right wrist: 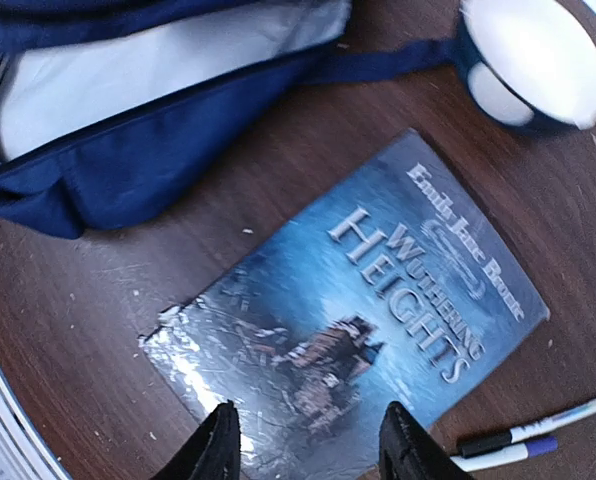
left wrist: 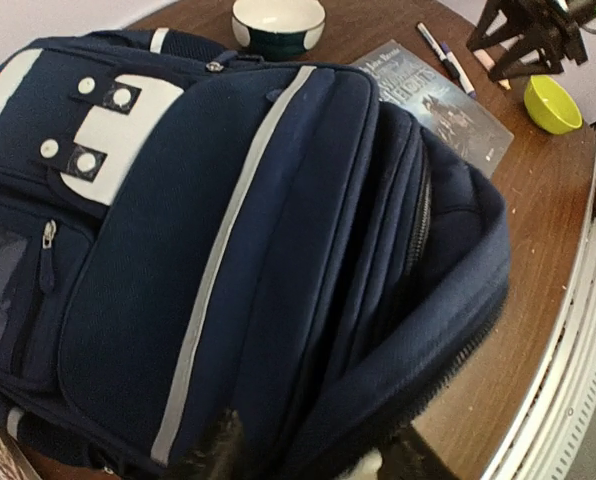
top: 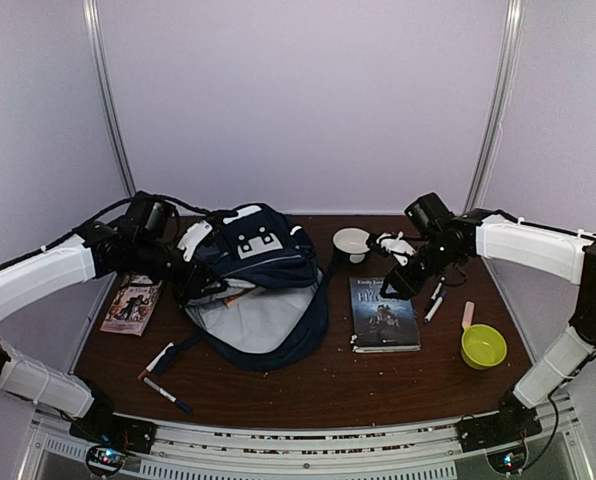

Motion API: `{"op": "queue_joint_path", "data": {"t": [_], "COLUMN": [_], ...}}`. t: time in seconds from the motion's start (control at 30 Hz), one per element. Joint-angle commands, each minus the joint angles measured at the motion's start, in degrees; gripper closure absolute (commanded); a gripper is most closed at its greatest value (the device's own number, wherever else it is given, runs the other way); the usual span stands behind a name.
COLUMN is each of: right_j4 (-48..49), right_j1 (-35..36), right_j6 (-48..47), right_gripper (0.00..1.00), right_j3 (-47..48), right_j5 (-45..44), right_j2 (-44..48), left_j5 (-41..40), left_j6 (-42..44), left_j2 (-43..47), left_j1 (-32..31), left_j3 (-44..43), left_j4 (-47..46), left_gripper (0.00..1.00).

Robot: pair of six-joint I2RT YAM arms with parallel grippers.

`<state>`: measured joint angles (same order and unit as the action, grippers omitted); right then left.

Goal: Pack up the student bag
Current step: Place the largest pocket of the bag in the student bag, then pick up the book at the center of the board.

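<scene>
The student bag [top: 258, 290] lies in the middle of the table, navy with a white stripe, its main compartment unzipped and showing grey lining. My left gripper [top: 196, 280] is at the bag's left side. In the left wrist view [left wrist: 313, 455] its jaws stand wide apart with the bag's [left wrist: 228, 200] dark rim between them. My right gripper [top: 398, 285] is open and empty, hovering over a blue Wuthering Heights book [right wrist: 378, 300], also in the top view [top: 383, 312]. In the right wrist view [right wrist: 313, 445] the bag's opening [right wrist: 148, 170] lies to the upper left.
A white bowl [top: 352, 241] stands behind the book. A green bowl [top: 483, 346] and a pink stick [top: 467, 314] are at the right. Pens [top: 435, 303] lie beside the book. A comic book [top: 132, 303] is at the left, markers [top: 163, 385] near the front edge.
</scene>
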<state>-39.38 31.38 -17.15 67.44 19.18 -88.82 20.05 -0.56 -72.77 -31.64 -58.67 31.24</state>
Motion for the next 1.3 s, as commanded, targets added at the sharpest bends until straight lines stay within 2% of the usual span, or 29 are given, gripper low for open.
{"op": "queue_joint_path", "data": {"t": [0.0, 0.07, 0.13, 0.2, 0.5, 0.67, 0.83, 1.0, 1.07, 1.27], "right_j4": [0.30, 0.84, 0.19, -0.08, -1.07, -0.95, -1.12, -1.69, -1.84, -1.10], "right_j1": [-7.93, -10.96, -12.79, -13.92, -18.04, -18.37, -18.54, -18.60, -18.63, -18.63], "right_j6": [8.24, 9.39, 9.88, 10.27, 14.64, 16.27, 17.01, 17.05, 17.12, 18.01], "right_gripper": [0.52, 0.51, 0.51, 0.51, 0.49, 0.47, 0.46, 0.46, 0.46, 0.47], "right_j3": [-2.51, -3.04, -2.64, -2.66, -1.50, -1.70, -2.05, -1.56, -1.36, -1.87], "right_j5": [6.44, 8.49, 9.40, 9.70, 14.58, 14.77, 14.48, 15.14, 15.65, 17.43], "right_j2": [0.83, -0.33, -2.04, -3.59, -13.22, -15.48, -15.84, -16.55, -17.04, -18.35], "left_j5": [-0.69, -0.69, -0.30, 0.62, -6.85, -8.33, -7.37, -1.09, 0.53, -3.05], "left_j6": [-1.31, -1.83, -2.78, -4.78, -24.82, -36.32, -42.82, -48.87, -50.74, -52.79], "left_j2": [5.10, 7.67, 7.90, 5.28, -23.79, -38.68, -50.90, -59.30, -61.92, -64.66], "left_j1": [-2.57, -3.11, -3.17, -3.95, -15.53, -16.91, -17.70, -18.45, -18.67, -19.24], "left_j3": [-0.50, -0.79, -3.14, -6.78, -29.55, -38.15, -45.69, -51.64, -53.97, -56.66], "left_j4": [7.83, 8.52, 9.36, 8.66, -6.85, -10.67, -12.02, -15.88, -14.61, -7.49], "left_gripper": [0.40, 0.29, 0.25, 0.25, 0.24, 0.23, 0.24, 0.25, 0.26, 0.25]}}
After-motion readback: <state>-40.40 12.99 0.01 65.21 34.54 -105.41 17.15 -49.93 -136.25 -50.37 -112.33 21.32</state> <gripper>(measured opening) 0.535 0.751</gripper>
